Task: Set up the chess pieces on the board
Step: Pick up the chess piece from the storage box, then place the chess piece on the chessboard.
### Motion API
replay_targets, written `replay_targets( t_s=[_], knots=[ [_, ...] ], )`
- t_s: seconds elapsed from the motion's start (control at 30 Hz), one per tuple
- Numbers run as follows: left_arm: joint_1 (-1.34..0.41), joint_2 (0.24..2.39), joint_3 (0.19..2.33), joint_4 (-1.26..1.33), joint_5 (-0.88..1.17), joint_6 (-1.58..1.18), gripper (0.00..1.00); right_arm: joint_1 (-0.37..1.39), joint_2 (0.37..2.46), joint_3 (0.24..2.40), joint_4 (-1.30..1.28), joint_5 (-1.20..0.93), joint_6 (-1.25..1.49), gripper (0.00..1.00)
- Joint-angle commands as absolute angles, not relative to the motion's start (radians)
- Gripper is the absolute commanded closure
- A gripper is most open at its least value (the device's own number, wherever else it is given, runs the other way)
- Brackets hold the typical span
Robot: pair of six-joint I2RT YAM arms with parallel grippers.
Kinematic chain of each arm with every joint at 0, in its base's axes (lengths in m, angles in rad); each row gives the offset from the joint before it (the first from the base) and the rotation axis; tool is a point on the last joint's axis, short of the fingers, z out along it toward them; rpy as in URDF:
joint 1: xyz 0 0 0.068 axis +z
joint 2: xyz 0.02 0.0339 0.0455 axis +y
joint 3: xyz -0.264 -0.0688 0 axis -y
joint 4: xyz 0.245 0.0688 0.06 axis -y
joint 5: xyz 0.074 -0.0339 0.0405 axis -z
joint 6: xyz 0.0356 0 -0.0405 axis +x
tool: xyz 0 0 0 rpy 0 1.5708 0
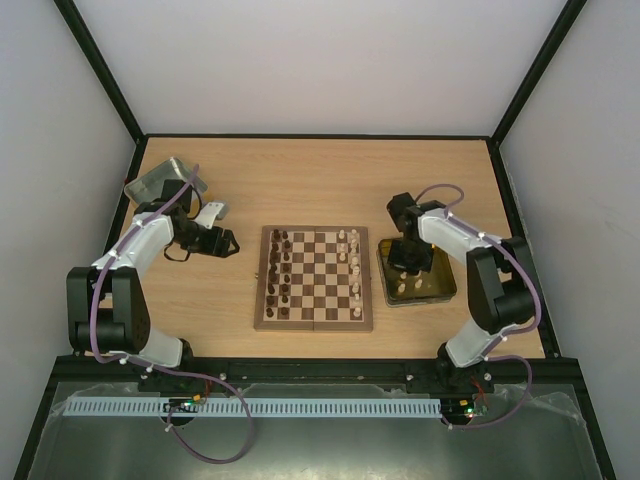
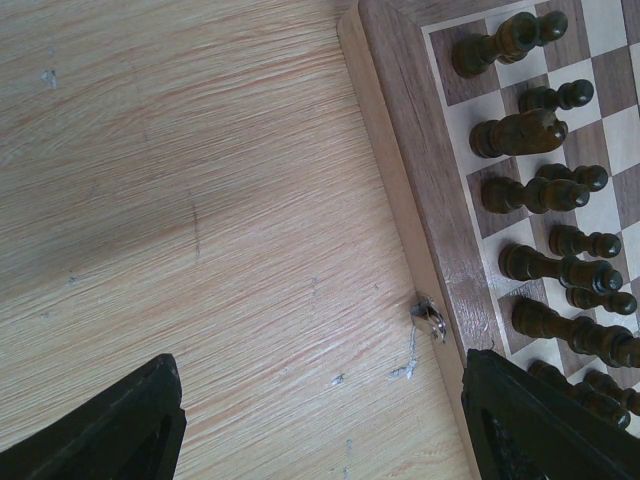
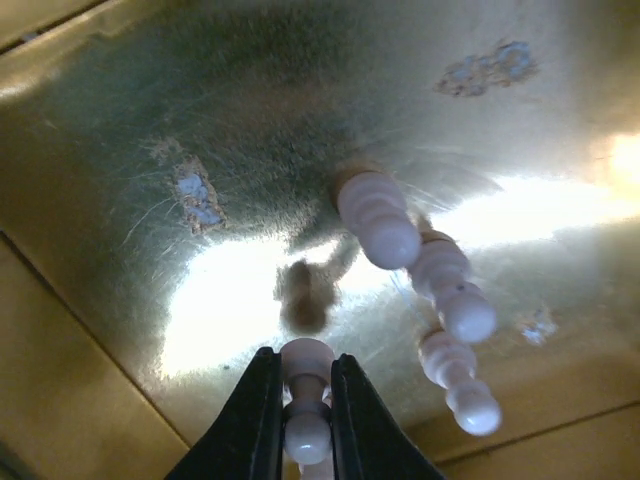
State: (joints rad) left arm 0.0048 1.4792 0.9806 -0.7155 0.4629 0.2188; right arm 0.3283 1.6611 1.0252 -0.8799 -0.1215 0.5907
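While right gripper [image 3: 305,372] pinches cream piece [image 3: 307,405] inside tray [image 3: 200,120], left gripper [image 2: 325,420] gapes over table [image 2: 180,200] beside board [image 2: 420,150] edge.

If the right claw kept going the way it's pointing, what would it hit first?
Probably the tray floor: the right gripper points down into it, pinching a cream piece.

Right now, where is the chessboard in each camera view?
Top external: the board sits at picture centre.
Left wrist: its border runs down the right side.
Right wrist: not in it; only the tray, pale chess pieces.
Shared landmark: dark chess pieces along its left edge, in both.
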Motion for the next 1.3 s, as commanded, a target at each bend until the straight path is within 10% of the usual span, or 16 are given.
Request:
replay_targets(
  t_s=[0.0,0.57,1.27],
  knots=[
    [-0.001,1.489,0.973,-0.719,0.468,0.215,0.24,0.329,1.582,1.095,-0.991,-0.058,0.596,0.92],
    [-0.005,1.487,0.969,-0.716,0.471,0.215,0.24,0.676,1.731,1.552,-1.163,-0.099,0.718,0.92],
    [-0.005,1.462,0.969,-0.713,0.468,0.212,0.24,0.747,1.875,1.475,-1.046,-0.132,0.704,0.91]
  ],
)
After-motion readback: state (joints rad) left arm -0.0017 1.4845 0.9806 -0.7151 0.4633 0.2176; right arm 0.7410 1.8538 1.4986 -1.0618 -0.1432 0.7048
